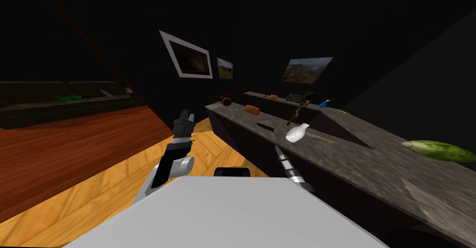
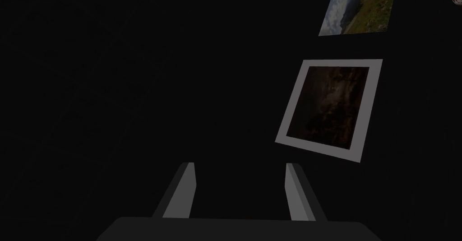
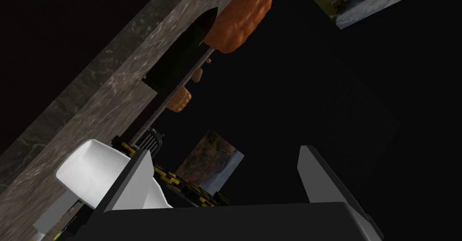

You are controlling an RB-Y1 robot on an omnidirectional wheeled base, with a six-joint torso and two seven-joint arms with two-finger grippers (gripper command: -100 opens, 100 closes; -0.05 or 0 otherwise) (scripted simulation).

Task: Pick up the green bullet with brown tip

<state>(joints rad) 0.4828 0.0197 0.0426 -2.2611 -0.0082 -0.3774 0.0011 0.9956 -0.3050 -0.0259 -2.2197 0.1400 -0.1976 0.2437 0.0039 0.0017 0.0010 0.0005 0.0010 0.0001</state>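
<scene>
Grey-brown marbled worktop (image 1: 386,166). Near-black, faintly dark-green bullet (image 3: 180,60). White vase (image 1: 296,133) at centre frame. Orange lump (image 1: 252,109). Mottled green gourd (image 1: 441,150) at right edge. Floor (image 1: 116,185) is orange herringbone, with red-brown planks further left. Yellow-black checkered object (image 1: 299,109). Blue bottle (image 1: 324,103).

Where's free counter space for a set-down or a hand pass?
Bare: the counter stretch between the yellow-handled tool and the cucumber. Crowded: the far end, where the dark bullet lies between the orange loaf and the vase, ahead of the open right gripper.
</scene>
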